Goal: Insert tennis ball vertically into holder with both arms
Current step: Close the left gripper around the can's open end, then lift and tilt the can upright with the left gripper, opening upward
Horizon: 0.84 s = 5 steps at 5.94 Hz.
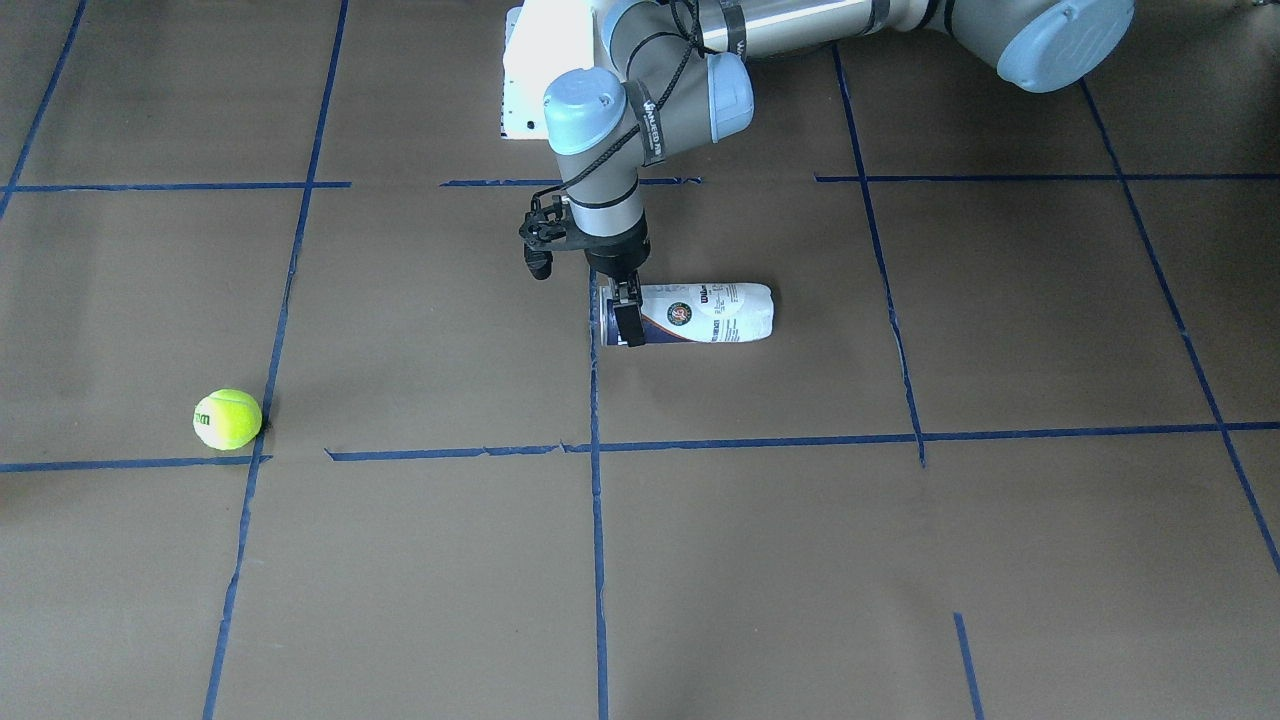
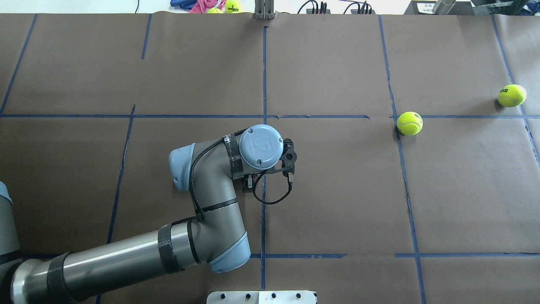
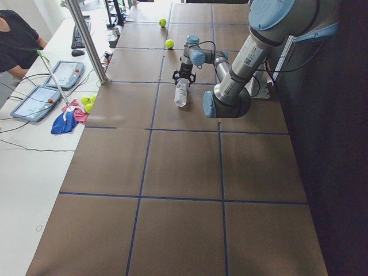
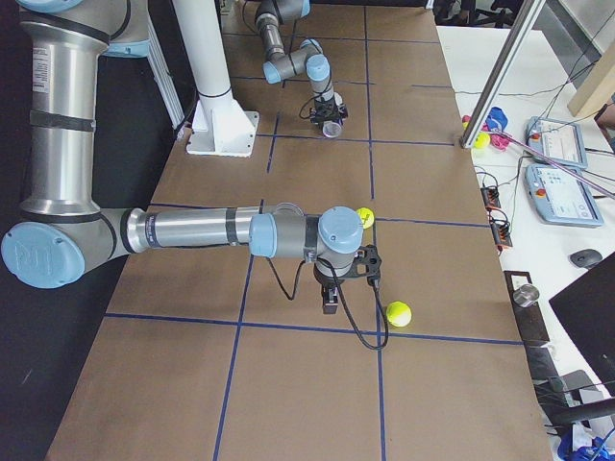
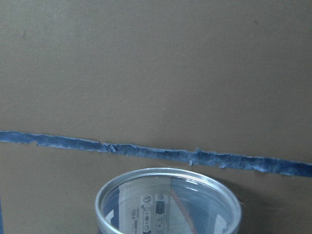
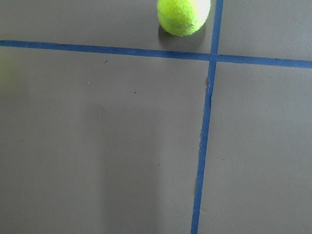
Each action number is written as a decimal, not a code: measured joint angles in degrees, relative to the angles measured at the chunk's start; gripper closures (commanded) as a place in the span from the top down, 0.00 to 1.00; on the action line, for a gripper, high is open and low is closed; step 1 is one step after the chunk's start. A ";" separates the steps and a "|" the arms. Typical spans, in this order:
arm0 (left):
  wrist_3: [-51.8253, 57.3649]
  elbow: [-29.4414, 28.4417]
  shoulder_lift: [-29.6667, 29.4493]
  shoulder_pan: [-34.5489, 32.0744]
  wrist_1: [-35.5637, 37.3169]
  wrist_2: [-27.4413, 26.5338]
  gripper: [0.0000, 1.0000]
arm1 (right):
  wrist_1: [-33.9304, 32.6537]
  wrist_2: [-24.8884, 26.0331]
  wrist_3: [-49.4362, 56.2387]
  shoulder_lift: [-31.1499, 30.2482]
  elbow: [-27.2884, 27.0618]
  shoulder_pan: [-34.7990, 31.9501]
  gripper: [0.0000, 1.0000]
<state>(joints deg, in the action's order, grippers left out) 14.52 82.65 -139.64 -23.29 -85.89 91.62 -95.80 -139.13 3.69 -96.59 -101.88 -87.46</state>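
The left hand (image 1: 622,318) straddles the open end of the holder (image 1: 710,312), lying sideways on the tabletop (image 1: 900,560). The tennis ball (image 1: 227,419) rests well beyond the holder's open end. The right hand (image 4: 329,300) is open.

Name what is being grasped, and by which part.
The left gripper straddles the lying holder at its open end; the jaws are not yet shut on it.
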 measured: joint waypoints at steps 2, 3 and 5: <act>-0.08 -0.07 0.56 0.00 -2.15 -0.06 0.74 | 0.00 -0.02 0.00 0.00 0.09 0.01 1.00; -0.02 -0.07 1.12 0.00 -3.67 -0.63 0.74 | 0.00 -0.04 0.00 0.00 0.10 0.01 1.00; 0.04 0.29 1.36 0.00 -4.73 -1.74 0.74 | 0.00 -0.07 -0.03 0.00 0.10 0.05 1.00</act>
<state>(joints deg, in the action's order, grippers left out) 14.56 82.94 -138.28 -23.29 -90.63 89.88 -95.80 -139.20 3.67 -96.59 -101.78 -87.41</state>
